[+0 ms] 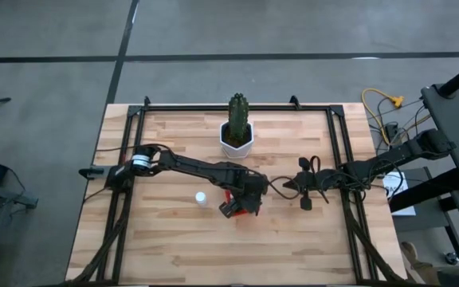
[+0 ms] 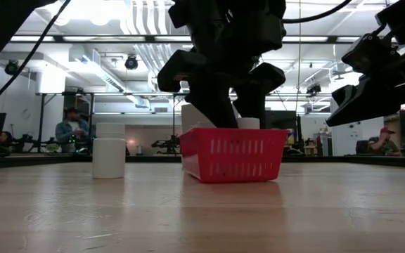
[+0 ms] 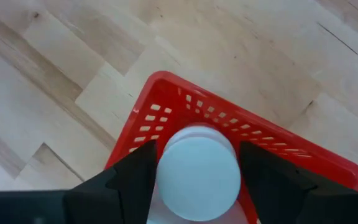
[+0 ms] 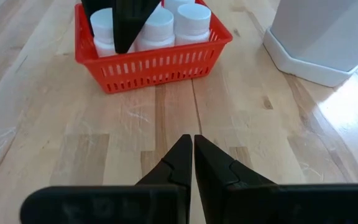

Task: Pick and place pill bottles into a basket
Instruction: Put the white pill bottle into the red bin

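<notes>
Now the left gripper (image 3: 197, 180), low centre of the left wrist frame over the basket (image 3: 166, 84), has its jaws slackening beside a pill bottle (image 3: 197, 171); open fully, then rise straight up; the right gripper (image 4: 191, 155) waits, pinched closed and empty.

Light comes from overhead: bright ceiling fixtures (image 2: 146, 21) burn out to white glare in the low view, leaving the arms above the basket (image 2: 234, 153) as near-black silhouettes. The table (image 2: 202, 211) there shows a soft sheen and a faint reflection under the basket. In the right wrist view a pale glare patch lies on the wood beside the cactus pot (image 4: 328, 37). The left wrist view is evenly lit; its fingers (image 3: 135, 180) are blurred.
</notes>
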Action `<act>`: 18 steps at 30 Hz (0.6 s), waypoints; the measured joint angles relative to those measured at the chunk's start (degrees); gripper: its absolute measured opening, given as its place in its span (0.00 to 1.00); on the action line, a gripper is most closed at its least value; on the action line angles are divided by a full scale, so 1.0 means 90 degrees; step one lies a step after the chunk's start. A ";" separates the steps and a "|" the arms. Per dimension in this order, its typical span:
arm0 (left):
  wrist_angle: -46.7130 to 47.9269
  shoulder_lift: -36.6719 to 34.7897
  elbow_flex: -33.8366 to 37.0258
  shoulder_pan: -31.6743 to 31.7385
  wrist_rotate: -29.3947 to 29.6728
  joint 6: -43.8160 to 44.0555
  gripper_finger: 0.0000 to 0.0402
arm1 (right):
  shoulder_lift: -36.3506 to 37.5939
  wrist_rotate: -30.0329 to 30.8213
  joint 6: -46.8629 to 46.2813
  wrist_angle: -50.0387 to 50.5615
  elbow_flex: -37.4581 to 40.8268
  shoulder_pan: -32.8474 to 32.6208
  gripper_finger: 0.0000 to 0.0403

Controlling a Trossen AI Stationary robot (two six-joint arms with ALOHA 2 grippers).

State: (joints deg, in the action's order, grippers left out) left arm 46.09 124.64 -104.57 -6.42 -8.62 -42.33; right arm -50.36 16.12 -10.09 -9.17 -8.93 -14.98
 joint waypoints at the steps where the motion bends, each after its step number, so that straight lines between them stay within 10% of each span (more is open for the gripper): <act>1: -0.0001 0.0000 -0.0002 0.0000 -0.0002 0.0000 0.52 | -0.0001 0.0000 0.0000 -0.0001 0.0000 0.0000 0.02; 18: 0.0319 -0.0080 -0.0465 -0.0007 -0.0007 0.0015 0.53 | 0.0001 0.0000 0.0000 -0.0005 0.0010 -0.0001 0.02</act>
State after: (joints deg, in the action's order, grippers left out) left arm 48.96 123.92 -108.76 -6.48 -8.69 -42.19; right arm -50.35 16.12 -10.09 -9.21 -8.84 -14.99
